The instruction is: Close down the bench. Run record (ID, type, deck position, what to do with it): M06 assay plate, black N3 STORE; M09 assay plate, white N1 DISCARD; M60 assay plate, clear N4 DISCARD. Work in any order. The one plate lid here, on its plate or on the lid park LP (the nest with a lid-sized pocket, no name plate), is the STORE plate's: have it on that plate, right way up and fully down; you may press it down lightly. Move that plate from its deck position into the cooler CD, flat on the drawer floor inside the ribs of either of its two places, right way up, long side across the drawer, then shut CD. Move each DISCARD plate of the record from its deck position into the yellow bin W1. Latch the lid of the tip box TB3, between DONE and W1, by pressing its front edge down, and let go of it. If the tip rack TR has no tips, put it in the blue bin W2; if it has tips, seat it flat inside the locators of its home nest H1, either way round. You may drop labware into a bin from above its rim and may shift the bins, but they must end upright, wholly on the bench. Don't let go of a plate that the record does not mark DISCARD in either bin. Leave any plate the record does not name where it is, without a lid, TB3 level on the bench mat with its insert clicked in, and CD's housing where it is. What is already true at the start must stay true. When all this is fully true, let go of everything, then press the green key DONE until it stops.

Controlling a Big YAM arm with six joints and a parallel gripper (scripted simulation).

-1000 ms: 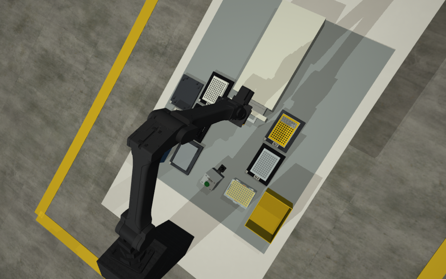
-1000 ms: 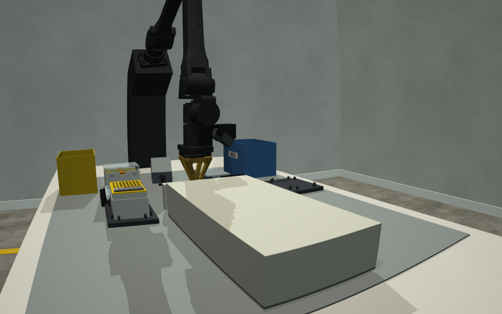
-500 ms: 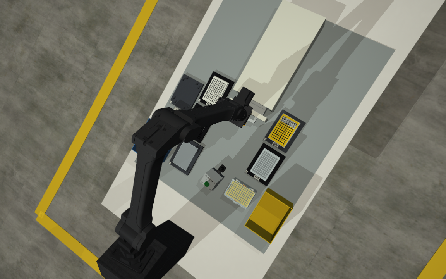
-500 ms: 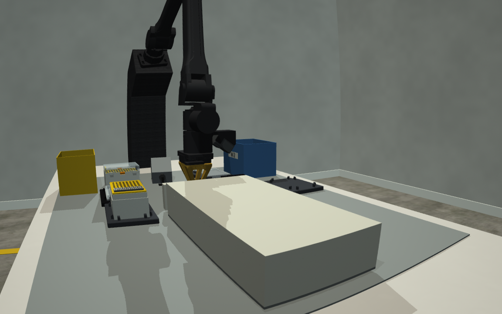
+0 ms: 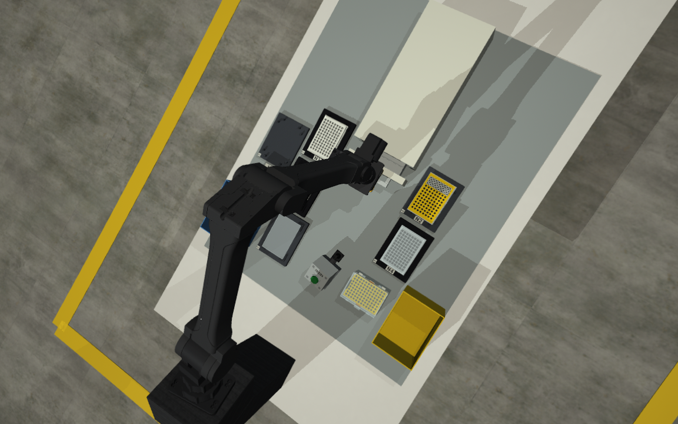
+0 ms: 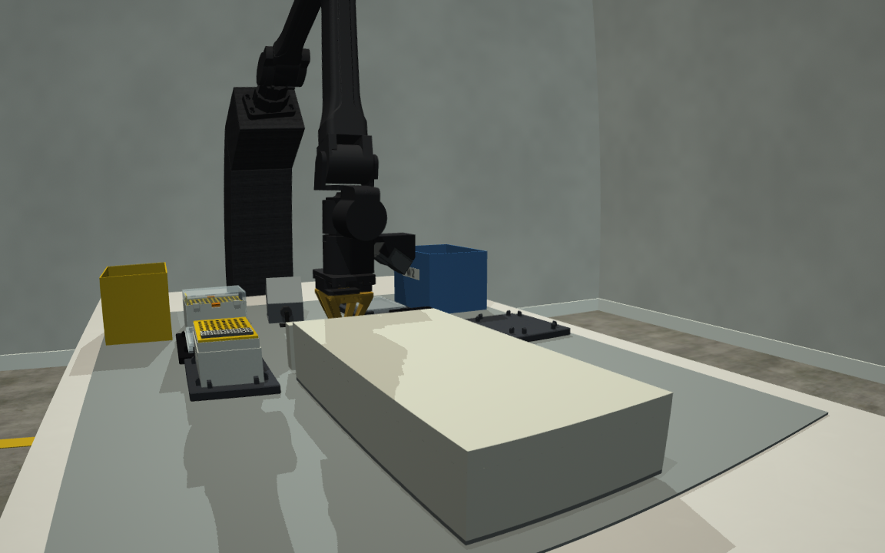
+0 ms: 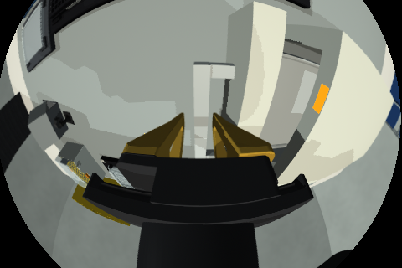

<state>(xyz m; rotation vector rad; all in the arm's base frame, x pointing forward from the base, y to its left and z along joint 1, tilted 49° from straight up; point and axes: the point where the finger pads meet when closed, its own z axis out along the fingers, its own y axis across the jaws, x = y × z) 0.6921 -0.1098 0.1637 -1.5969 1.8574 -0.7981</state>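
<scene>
Gripper (image 7: 198, 139) lowered at front of cooler CD (image 6: 473, 385), fingers partly parted astride drawer handle (image 7: 203, 90), gripping nothing; presumably positioned to pull drawer open.

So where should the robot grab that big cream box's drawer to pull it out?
By the pale handle bar sticking out from the front end of the cooler. Come straight down from above, gripper fingers either side: the bar is thin and stands off the face.
</scene>
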